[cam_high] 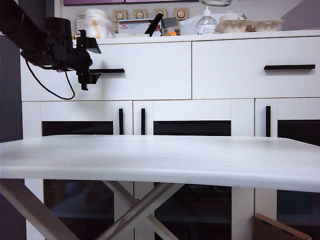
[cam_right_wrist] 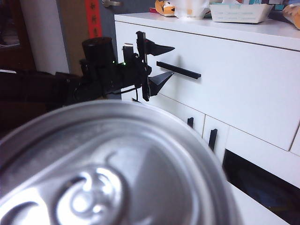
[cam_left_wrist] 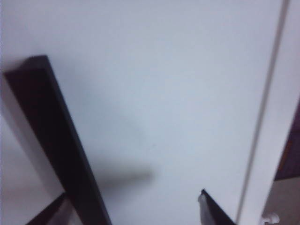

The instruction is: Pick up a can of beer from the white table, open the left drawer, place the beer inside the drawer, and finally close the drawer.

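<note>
1. The white cabinet (cam_high: pixel 220 107) with black vertical door handles fills the background behind both arms; its top, above the left gripper, is crowded with a clear pump bottle (cam_high: pixel 206 22), egg cartons and boxes.
2. The large flat white table (cam_high: pixel 160 160) on pale crossed legs lies below and in front of the left gripper, and its top shows bare in the exterior view.
3. The left drawer (cam_high: pixel 150 70), a wide white rectangular front, stands flush with the matching right drawer (cam_high: pixel 255 67). It sits directly ahead of the left gripper.
4. The black left arm reaches in from the left edge of the exterior view, level with the drawer front.
5. The left gripper (cam_high: pixel 90 62) has its jaws spread apart, one finger above and one below the near end of the drawer's short black bar handle (cam_high: pixel 111 71). The fingers bracket that end without pinching it, and contact cannot be made out. In the left wrist view the handle (cam_left_wrist: pixel 56 140) runs as a dark bar close between the fingertips.
6. The silver metal can of beer (cam_right_wrist: pixel 108 173), with its pull-tab lid, fills the right wrist view right at the right gripper. The gripper's fingers are hidden behind the can, but they most likely clamp it.
</note>
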Available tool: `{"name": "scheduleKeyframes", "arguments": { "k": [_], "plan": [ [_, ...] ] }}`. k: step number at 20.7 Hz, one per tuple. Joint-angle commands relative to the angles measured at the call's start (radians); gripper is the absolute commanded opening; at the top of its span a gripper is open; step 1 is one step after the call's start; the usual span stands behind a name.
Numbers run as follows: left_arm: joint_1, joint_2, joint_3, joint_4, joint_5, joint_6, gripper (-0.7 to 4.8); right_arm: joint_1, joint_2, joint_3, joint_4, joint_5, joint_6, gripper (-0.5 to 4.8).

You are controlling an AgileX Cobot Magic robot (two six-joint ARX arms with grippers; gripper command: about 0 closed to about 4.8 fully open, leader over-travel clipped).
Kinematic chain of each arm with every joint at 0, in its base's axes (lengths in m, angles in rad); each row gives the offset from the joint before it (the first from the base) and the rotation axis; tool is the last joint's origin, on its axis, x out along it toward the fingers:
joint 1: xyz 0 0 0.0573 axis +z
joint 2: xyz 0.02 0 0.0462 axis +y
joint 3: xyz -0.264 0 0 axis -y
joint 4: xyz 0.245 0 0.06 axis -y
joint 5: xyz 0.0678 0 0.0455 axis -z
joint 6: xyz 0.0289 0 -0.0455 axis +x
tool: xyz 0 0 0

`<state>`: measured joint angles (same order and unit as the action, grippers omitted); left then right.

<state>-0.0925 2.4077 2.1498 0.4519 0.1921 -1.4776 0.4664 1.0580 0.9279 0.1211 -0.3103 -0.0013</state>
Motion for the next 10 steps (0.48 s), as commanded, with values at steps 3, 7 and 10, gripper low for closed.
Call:
{"name": "scheduleKeyframes", "arguments": {
  "k": [3, 7, 10],
  "plan": [
    [-0.002, 0.008, 0.011, -0.027, 0.002, 0.035, 3.55, 0.001, -0.009, 0.013, 0.062, -0.002, -0.004, 0.53],
    [-0.002, 0.008, 0.012, -0.032, -0.02, 0.035, 3.55, 0.001, -0.009, 0.013, 0.062, -0.002, -0.003, 0.53],
    [-0.002, 0.019, 0.015, -0.031, -0.016, 0.026, 3.54, 0.001, -0.009, 0.013, 0.062, -0.003, -0.003, 0.53]
  ]
}}
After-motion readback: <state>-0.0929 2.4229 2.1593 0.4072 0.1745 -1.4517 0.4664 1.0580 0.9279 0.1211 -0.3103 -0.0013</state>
